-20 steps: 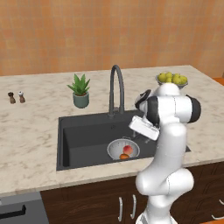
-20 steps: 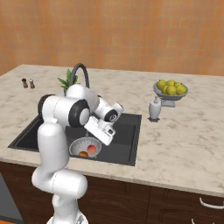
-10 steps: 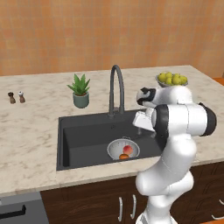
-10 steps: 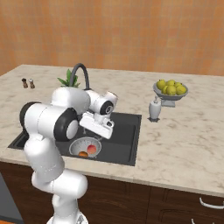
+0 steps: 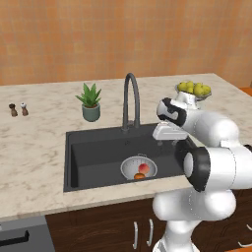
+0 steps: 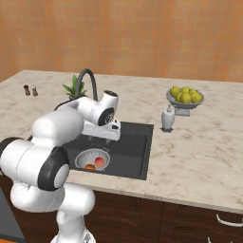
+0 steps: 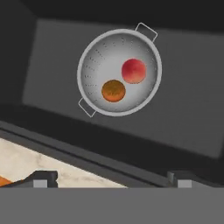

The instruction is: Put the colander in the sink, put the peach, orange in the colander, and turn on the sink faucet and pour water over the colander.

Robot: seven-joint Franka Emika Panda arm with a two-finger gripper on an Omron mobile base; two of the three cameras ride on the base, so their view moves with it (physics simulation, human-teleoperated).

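Note:
The silver colander (image 7: pixel 95 65) sits on the floor of the dark sink (image 7: pixel 188 100), toward its front right (image 5: pixel 129 166) (image 6: pixel 84 155). Inside it lie the pinkish-red peach (image 7: pixel 134 71) (image 5: pixel 143 168) (image 6: pixel 99 162) and the orange (image 7: pixel 113 90) (image 5: pixel 140 176) (image 6: pixel 89 167), side by side. My gripper (image 7: pixel 111 179) (image 5: pixel 166 134) (image 6: pixel 107 133) hangs open and empty above the basin, higher than the colander and toward the sink's right side. The dark gooseneck sink faucet (image 5: pixel 131 98) (image 6: pixel 88 77) stands behind the basin. No water shows.
A potted plant (image 5: pixel 90 102) (image 6: pixel 73 88) stands left of the faucet. A stemmed bowl of yellow-green fruit (image 5: pixel 194 90) (image 6: pixel 185 97) and a soap dispenser (image 6: pixel 166 118) are right of the sink. Salt and pepper shakers (image 5: pixel 17 109) (image 6: pixel 30 89) sit far left.
The hand has risen a little above the sink while the arm's elbow swung out toward the cameras. The jaws stay open; the colander and both fruits have not moved.

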